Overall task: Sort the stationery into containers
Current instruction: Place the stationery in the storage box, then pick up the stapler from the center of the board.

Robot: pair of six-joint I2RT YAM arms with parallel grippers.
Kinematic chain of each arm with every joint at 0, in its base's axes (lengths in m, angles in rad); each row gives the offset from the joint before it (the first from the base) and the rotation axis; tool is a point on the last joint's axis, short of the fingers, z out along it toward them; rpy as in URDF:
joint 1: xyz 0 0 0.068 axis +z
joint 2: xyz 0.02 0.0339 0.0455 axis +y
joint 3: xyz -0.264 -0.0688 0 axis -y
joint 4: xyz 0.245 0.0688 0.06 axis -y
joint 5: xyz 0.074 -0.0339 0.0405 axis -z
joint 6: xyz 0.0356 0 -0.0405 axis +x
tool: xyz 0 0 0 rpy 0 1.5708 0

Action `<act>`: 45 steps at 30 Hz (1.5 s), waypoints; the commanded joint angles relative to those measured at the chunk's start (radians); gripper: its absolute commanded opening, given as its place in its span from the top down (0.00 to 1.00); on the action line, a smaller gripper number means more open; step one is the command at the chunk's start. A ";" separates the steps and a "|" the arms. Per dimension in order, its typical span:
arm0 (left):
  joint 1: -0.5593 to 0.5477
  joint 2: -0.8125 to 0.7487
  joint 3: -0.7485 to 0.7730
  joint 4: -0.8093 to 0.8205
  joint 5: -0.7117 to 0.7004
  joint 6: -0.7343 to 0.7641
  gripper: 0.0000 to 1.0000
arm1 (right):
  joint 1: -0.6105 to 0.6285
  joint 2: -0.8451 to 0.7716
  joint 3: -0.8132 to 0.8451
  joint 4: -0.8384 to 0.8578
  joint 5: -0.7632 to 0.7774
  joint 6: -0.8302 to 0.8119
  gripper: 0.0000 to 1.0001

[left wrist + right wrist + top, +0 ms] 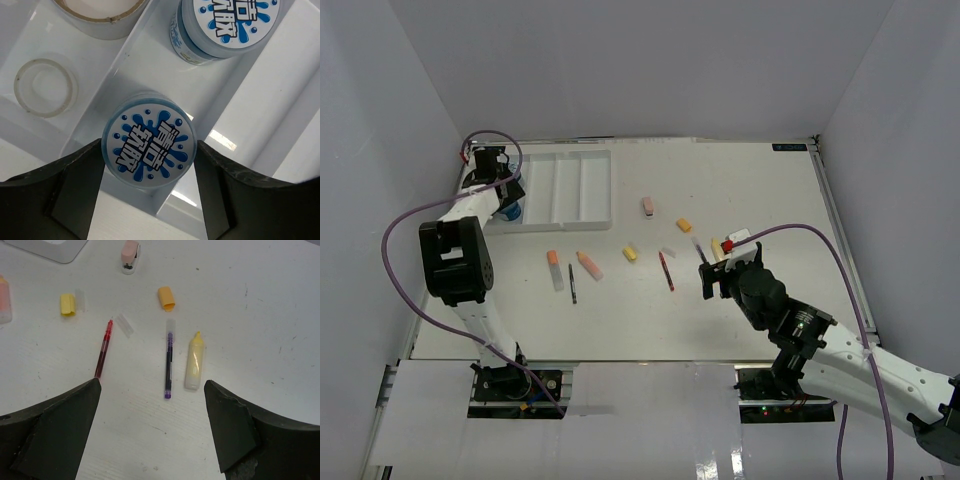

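Right gripper [152, 385] hangs with jaws wide. Dark pen [169, 362] lies just ahead, between them, long axis pointing away from the wrist. This arm is nearer.

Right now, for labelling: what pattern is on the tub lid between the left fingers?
Lid: white, blue splashes and lettering; best in left wrist view.

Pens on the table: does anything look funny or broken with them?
Yes. The red pen lies uncapped, with a clear cap loose beside its tip. An orange cap also lies alone, apart from the yellow marker, whose tip looks bare. Nothing looks broken or spilled.
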 commanded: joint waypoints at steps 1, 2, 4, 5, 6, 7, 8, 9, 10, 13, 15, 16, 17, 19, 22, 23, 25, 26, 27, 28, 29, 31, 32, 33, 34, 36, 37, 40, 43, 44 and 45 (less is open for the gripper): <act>0.006 -0.033 0.052 -0.026 0.013 -0.005 0.19 | -0.001 -0.009 0.007 0.033 -0.013 -0.008 0.10; 0.007 -0.044 0.055 -0.031 0.023 -0.005 0.16 | -0.001 -0.011 0.009 0.033 -0.018 -0.006 0.10; 0.006 -0.072 0.054 -0.049 0.033 -0.007 0.06 | -0.001 -0.013 0.012 0.047 -0.039 -0.009 0.10; 0.006 -0.105 0.052 -0.056 0.040 -0.010 0.03 | -0.001 -0.009 0.013 0.051 -0.044 -0.008 0.10; 0.007 -0.124 0.046 -0.066 0.055 -0.011 0.02 | -0.001 -0.008 0.018 0.053 -0.046 -0.003 0.10; 0.006 -0.144 0.046 -0.075 0.061 -0.014 0.02 | -0.001 -0.003 0.023 0.053 -0.043 0.001 0.10; 0.007 -0.180 0.045 -0.095 0.069 -0.017 0.02 | 0.001 0.003 0.024 0.051 -0.044 0.004 0.10; 0.006 -0.203 0.042 -0.105 0.088 -0.020 0.02 | -0.001 0.006 0.032 0.048 -0.046 0.006 0.10; 0.006 -0.227 0.037 -0.114 0.104 -0.020 0.02 | -0.001 0.009 0.035 0.045 -0.047 0.012 0.10; 0.004 -0.322 0.006 -0.151 0.202 -0.023 0.02 | -0.001 0.023 0.049 0.033 -0.061 0.050 0.10; -0.002 -0.418 -0.066 -0.154 0.294 -0.040 0.02 | -0.002 0.041 0.070 0.001 -0.066 0.078 0.10; -0.005 -0.447 -0.090 -0.154 0.314 -0.042 0.02 | -0.002 0.059 0.078 -0.010 -0.070 0.083 0.10; -0.009 -0.504 -0.116 -0.152 0.334 -0.037 0.02 | -0.001 0.070 0.087 -0.030 -0.076 0.089 0.10; -0.028 -0.556 -0.200 -0.151 0.388 -0.034 0.02 | -0.002 0.108 0.109 -0.041 -0.081 0.109 0.10; -0.081 -0.647 -0.305 -0.142 0.389 -0.013 0.02 | -0.002 0.177 0.148 -0.050 -0.095 0.126 0.09; -0.098 -0.664 -0.328 -0.138 0.377 -0.005 0.02 | -0.001 0.197 0.161 -0.056 -0.092 0.133 0.09; -0.156 -0.696 -0.389 -0.135 0.333 0.015 0.02 | -0.001 0.253 0.188 -0.059 -0.087 0.141 0.09; -0.172 -0.702 -0.411 -0.132 0.323 0.032 0.02 | -0.002 0.268 0.196 -0.055 -0.081 0.143 0.09; -0.196 -0.705 -0.428 -0.135 0.319 0.036 0.02 | -0.002 0.286 0.205 -0.053 -0.072 0.146 0.09; -0.204 -0.710 -0.455 -0.134 0.313 0.038 0.02 | -0.004 0.325 0.214 -0.053 -0.052 0.149 0.09; -0.212 -0.710 -0.468 -0.135 0.307 0.041 0.02 | -0.007 0.346 0.233 -0.055 -0.043 0.150 0.09; -0.232 -0.716 -0.488 -0.126 0.299 0.035 0.02 | -0.011 0.406 0.254 -0.056 -0.038 0.152 0.09; -0.236 -0.716 -0.510 -0.119 0.302 0.032 0.02 | -0.013 0.421 0.270 -0.055 -0.041 0.152 0.09; -0.244 -0.716 -0.518 -0.115 0.303 0.029 0.02 | -0.015 0.435 0.274 -0.055 -0.043 0.155 0.09; -0.246 -0.710 -0.521 -0.115 0.310 0.021 0.02 | -0.018 0.455 0.277 -0.050 -0.046 0.158 0.08; -0.269 -0.701 -0.512 -0.115 0.326 0.012 0.02 | -0.030 0.474 0.277 -0.044 -0.047 0.158 0.08; -0.279 -0.687 -0.503 -0.118 0.329 0.010 0.02 | -0.036 0.487 0.277 -0.044 -0.052 0.162 0.07; -0.339 -0.658 -0.446 -0.135 0.310 -0.002 0.02 | -0.065 0.500 0.268 -0.036 -0.067 0.172 0.07; -0.411 -0.600 -0.370 -0.149 0.259 -0.036 0.02 | -0.091 0.491 0.239 -0.009 -0.085 0.173 0.06; -0.452 -0.560 -0.325 -0.151 0.213 -0.054 0.02 | -0.099 0.480 0.230 0.007 -0.092 0.167 0.06; -0.474 -0.535 -0.298 -0.158 0.198 -0.066 0.02 | -0.100 0.471 0.212 0.017 -0.104 0.160 0.06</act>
